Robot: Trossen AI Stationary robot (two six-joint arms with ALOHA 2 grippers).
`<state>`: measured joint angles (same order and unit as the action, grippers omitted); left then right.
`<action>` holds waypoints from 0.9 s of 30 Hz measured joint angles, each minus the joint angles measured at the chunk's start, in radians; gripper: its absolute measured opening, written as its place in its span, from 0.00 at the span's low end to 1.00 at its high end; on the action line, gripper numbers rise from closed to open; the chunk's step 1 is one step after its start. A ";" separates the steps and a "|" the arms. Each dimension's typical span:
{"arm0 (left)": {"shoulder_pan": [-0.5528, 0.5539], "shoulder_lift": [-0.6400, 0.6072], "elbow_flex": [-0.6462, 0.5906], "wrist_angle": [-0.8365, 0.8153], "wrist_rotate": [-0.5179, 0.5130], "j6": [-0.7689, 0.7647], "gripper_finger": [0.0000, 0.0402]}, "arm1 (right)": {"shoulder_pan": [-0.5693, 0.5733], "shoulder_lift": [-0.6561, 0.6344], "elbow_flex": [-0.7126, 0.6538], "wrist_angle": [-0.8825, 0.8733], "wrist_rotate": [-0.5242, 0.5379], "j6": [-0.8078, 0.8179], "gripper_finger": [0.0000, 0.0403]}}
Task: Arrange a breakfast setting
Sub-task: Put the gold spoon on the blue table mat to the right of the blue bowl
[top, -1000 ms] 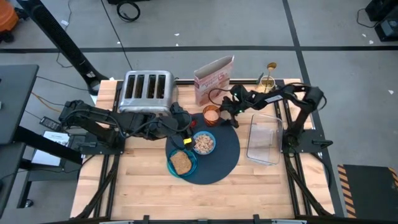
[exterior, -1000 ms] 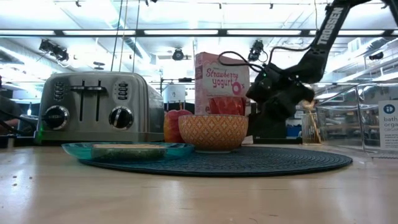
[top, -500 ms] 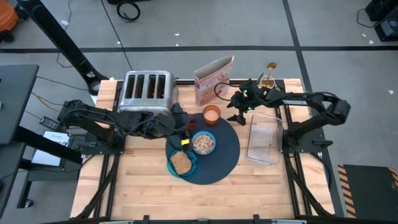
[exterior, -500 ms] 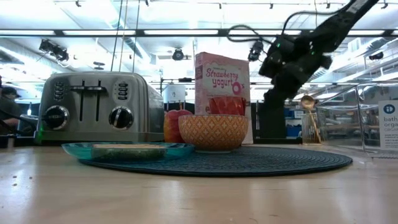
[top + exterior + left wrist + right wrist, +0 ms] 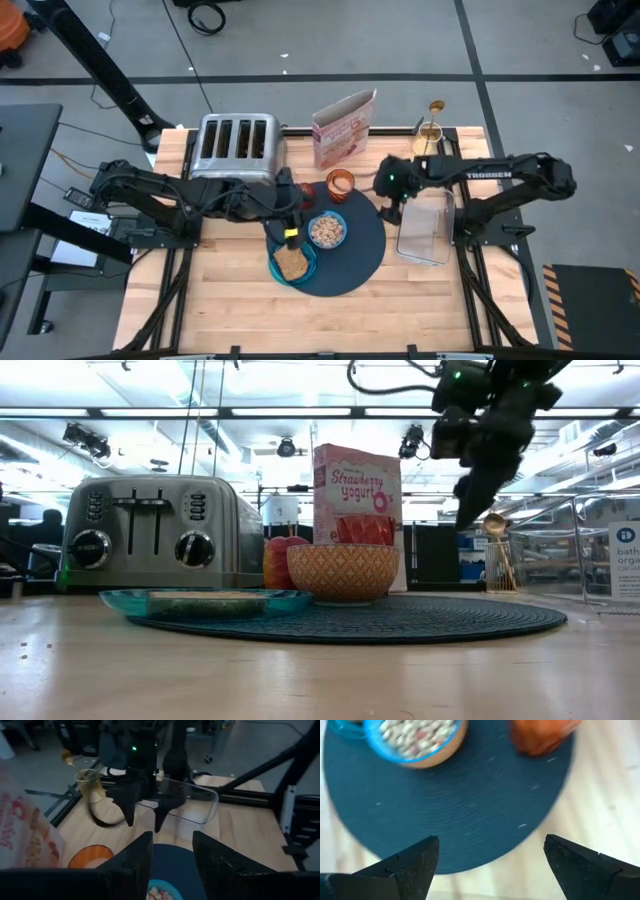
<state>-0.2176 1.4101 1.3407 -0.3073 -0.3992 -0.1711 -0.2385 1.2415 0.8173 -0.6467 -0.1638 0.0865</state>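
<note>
Amber cup [image 5: 340, 182] shows overhead, hidden low.

Red fruit [image 5: 278, 563] mostly hidden behind bowl [image 5: 342, 573] in low view; in high view left arm covers it. Cup [image 5: 540, 735] blurred and cut by the edge in right wrist view. Spoon [image 5: 436, 106] plain to see in high and low views.

You look straight down on the whole worktop [image 5: 230, 300] from above; the low camera sits level at its edge, facing the room. Both share the toaster [image 5: 237, 148] and slate-blue mat [image 5: 440, 617].
</note>
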 joint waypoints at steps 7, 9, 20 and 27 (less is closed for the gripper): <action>-0.001 0.000 0.000 0.003 0.062 0.006 0.36 | 0.171 0.009 0.000 -0.054 0.038 0.193 0.89; -0.003 0.000 0.000 0.003 0.078 0.006 0.36 | 0.212 0.017 0.000 -0.084 0.039 0.241 0.89; -0.027 -0.019 -0.001 -0.003 0.093 0.010 0.36 | 0.403 0.030 0.000 -0.144 0.005 0.475 0.89; -0.036 -0.063 -0.002 -0.013 0.092 0.018 0.36 | 0.456 0.028 0.068 -0.158 0.020 0.528 0.89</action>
<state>-0.2535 1.3468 1.3388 -0.3207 -0.3070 -0.1528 0.2176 1.2695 0.8858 -0.8047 -0.1441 0.6145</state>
